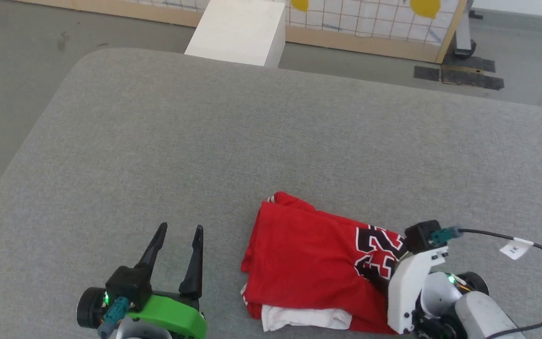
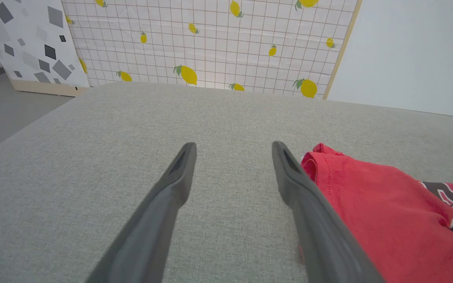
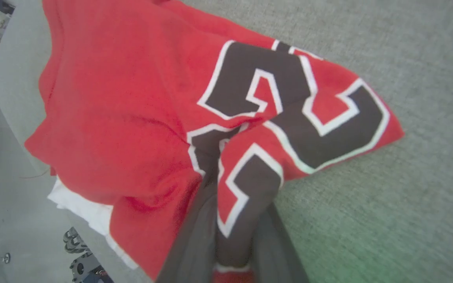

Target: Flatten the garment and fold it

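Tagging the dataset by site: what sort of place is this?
Probably a robot test lab, not a home: a grey fabric-covered table, lemon-print backdrop panels and black tape patches on the floor.

Your count: mostly ones, a few twos
You have one garment (image 1: 308, 254), one grey table (image 1: 205, 141), two grippers (left gripper (image 1: 180, 227), right gripper (image 3: 241, 192)) with four dark fingers (image 2: 171, 188), one white box (image 1: 238, 30), one lemon panel (image 2: 210, 39), one grey-speckled panel (image 2: 26, 43), one tagged cable (image 1: 482, 232)

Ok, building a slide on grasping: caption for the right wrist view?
Right tool pinches a fold of the red garment at its black numerals on the grey table.
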Available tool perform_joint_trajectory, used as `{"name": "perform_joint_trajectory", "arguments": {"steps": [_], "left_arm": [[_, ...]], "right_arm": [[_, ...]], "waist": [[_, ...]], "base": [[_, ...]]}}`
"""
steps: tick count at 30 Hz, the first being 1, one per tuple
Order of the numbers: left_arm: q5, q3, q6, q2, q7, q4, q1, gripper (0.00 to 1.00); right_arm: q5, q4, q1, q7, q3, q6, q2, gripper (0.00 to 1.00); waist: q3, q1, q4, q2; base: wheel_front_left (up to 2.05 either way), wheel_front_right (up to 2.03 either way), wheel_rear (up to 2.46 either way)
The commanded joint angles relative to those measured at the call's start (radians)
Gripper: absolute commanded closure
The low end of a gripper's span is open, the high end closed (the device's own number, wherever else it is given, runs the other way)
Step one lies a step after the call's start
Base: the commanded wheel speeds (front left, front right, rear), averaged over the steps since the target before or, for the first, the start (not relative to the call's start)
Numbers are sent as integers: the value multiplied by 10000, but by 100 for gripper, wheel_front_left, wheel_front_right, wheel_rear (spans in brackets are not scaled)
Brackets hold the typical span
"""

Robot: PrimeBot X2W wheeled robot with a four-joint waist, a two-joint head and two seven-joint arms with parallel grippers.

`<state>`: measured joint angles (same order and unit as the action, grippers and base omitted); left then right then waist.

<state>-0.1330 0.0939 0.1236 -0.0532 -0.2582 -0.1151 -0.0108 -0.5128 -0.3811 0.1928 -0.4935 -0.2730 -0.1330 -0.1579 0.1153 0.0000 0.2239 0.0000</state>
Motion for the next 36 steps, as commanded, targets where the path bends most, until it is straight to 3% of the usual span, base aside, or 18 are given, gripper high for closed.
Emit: {"name": "perform_joint_trajectory", "arguments": {"steps": [1, 7, 11, 15, 19, 25, 36], "left_arm": [[138, 50, 69, 9, -36, -12, 3, 0], [101, 381, 68, 15, -36, 24, -139, 0], [22, 533, 38, 21, -36, 211, -272, 0], [-75, 734, -41, 26, -36, 412, -166, 0], [-216, 971, -160, 27, -36, 549, 176, 0], [-43, 1205, -181, 28, -36, 776, 876, 0], [464, 1589, -19, -256, -36, 1299, 2108, 0]], "right_arm": [[372, -144, 239, 129, -193, 23, -259, 100], [2132, 33, 1074, -42, -1801, 23, -1554, 100], [3097, 570, 2003, -468, -3464, 23, -2874, 100], [3433, 1186, 3069, -802, -4915, 23, -4200, 100], [3283, 1517, 3883, -964, -5663, 23, -5430, 100], [3079, 1190, 4538, -447, -5242, 23, -6617, 100], [3761, -1299, 4564, 1507, -2891, 23, -7282, 100]], "waist": [[-245, 0, -328, 0], [-628, 0, -1321, 0], [-628, 0, -2400, 0], [-259, 0, -3462, 0], [274, 0, -4174, 0], [1384, 0, -4666, 0], [3291, 0, -4299, 0]], "base": [[0, 0, 0], [0, 0, 0], [0, 0, 0], [0, 0, 0], [0, 0, 0], [0, 0, 0], [0, 0, 0]]}}
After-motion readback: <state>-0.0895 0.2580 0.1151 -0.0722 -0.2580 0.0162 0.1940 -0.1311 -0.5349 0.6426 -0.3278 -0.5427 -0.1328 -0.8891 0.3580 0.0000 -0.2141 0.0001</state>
